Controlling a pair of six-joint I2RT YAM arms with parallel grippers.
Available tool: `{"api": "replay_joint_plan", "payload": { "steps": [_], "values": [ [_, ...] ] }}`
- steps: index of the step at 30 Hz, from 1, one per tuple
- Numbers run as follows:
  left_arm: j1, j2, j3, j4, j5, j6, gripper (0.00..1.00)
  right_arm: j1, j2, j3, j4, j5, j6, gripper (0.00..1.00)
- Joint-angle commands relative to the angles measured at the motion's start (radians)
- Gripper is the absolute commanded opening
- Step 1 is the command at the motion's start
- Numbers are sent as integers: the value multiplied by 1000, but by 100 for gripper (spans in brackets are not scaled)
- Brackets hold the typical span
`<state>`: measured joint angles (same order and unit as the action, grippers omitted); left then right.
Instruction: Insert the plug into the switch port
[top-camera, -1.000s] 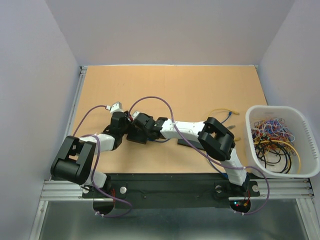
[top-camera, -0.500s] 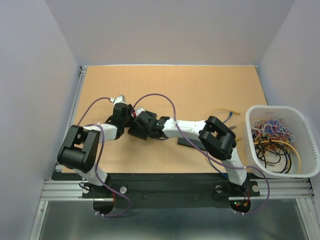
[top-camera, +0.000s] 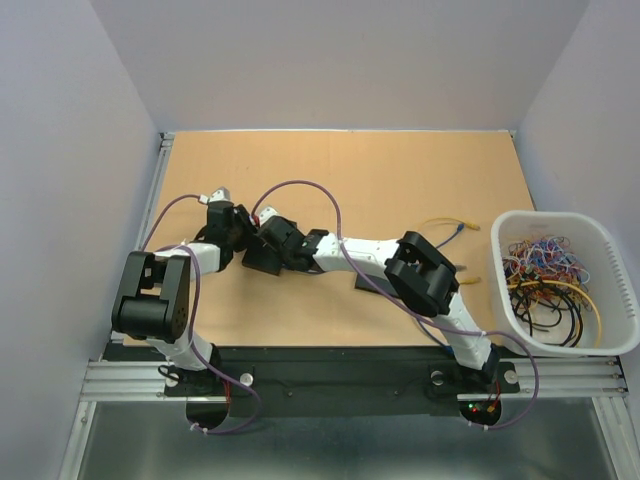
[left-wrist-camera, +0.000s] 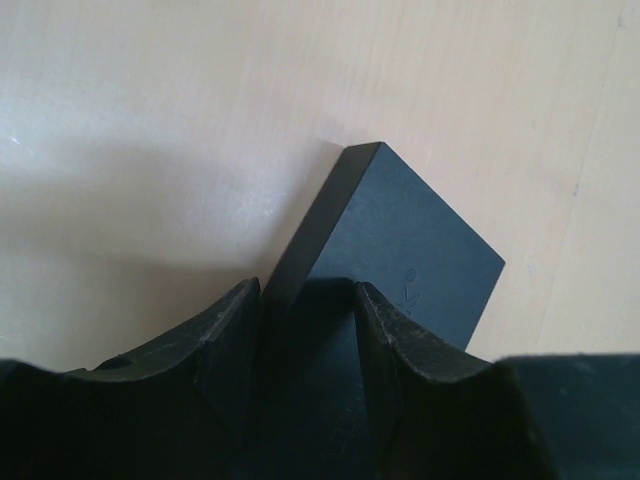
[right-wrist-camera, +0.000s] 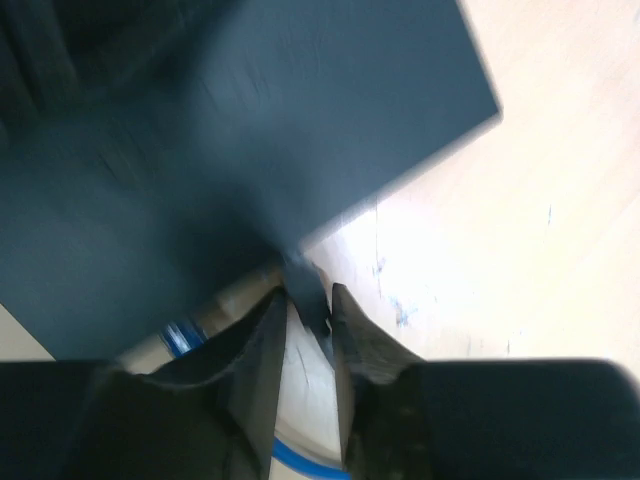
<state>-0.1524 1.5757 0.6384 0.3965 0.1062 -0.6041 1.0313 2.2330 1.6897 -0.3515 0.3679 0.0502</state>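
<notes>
Arms at work on a network switch: the black switch is seen held at a tilt above the tabletop, with both arms bent in over it. The switch is clamped at its left end by the left hand, whose two dark fingers are pressed against opposite sides of the case. One bare corner of the case is shown jutting out beyond the fingertips over pale wood.

The right hand is held at the switch's right side, its fingers set to a narrow gap. A small dark piece, taken to be the plug, is seen in that gap, just beside the switch's edge. The view is smeared, so a firm grip cannot be confirmed, and whether the plug is touching the switch cannot be told. A blue cable is glimpsed under the right hand.

Well to the right of the switch, a white basket filled with tangled cables is set at the tabletop's edge. A loose yellow lead is laid between basket and switch.
</notes>
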Motion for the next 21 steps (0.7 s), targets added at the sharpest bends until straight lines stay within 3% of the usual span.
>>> {"api": "replay_joint_plan", "payload": {
  "steps": [1,3,9,16,21],
  "values": [
    [-29,10,20,-111,217,-65,52,36,4,47,356,-51,45,38],
    [-12,7,32,-131,216,-68,52,36,-30,15,327,-9,36,52],
    [14,-28,92,-217,181,-68,55,36,-182,-65,240,184,50,77],
    [85,-49,155,-266,175,-65,57,32,-344,-182,195,295,79,85],
    [129,-71,208,-294,176,-56,59,-57,-449,-278,128,358,187,88]
  ]
}}
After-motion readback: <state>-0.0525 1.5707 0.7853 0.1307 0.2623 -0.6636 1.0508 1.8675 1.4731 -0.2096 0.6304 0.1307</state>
